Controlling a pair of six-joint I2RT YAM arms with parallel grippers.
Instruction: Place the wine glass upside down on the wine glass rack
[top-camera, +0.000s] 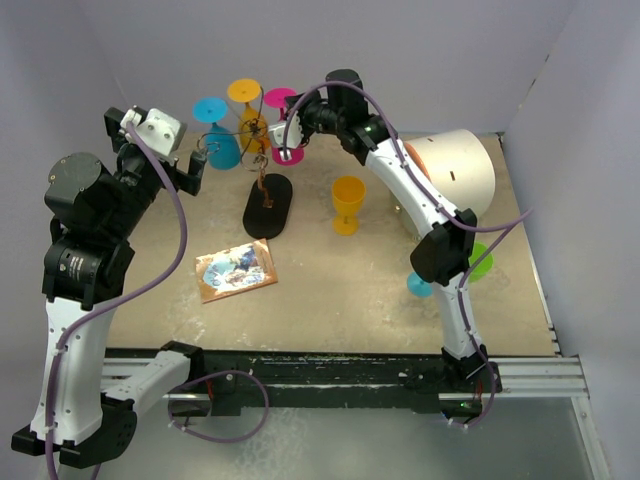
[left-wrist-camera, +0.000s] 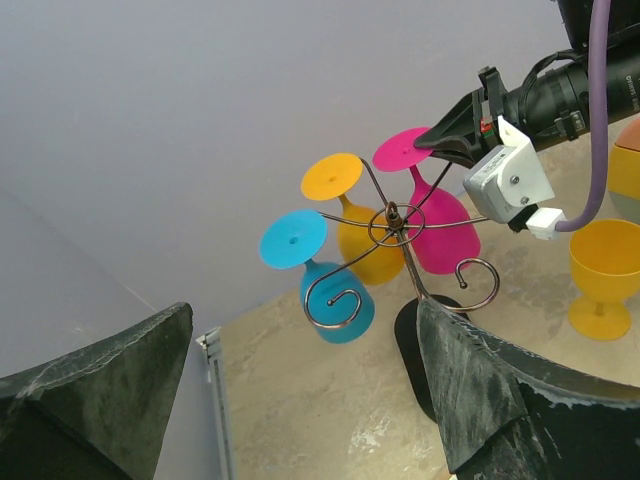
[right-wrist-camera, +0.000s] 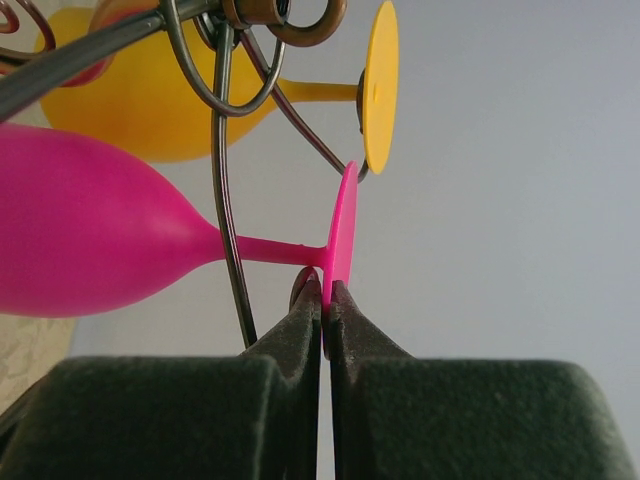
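The wine glass rack (top-camera: 268, 205) stands at the back of the table, its curled wire arms (left-wrist-camera: 392, 225) on top. A pink wine glass (left-wrist-camera: 440, 225) hangs bowl down at the rack, its stem crossing a rack wire (right-wrist-camera: 225, 200). My right gripper (right-wrist-camera: 325, 285) is shut on the rim of this pink glass's (right-wrist-camera: 100, 245) round foot, reaching in from the right (top-camera: 290, 108). A blue glass (left-wrist-camera: 335, 295) and a yellow glass (left-wrist-camera: 365, 250) also hang upside down there. My left gripper (left-wrist-camera: 305, 310) stands open and empty left of the rack (top-camera: 170, 165).
An orange-yellow glass (top-camera: 348, 203) stands upright on the table right of the rack. A green glass (top-camera: 482, 262) and a blue one (top-camera: 418, 285) lie behind the right arm. A large white domed object (top-camera: 455, 170) sits at the back right, a picture card (top-camera: 236, 272) at front left.
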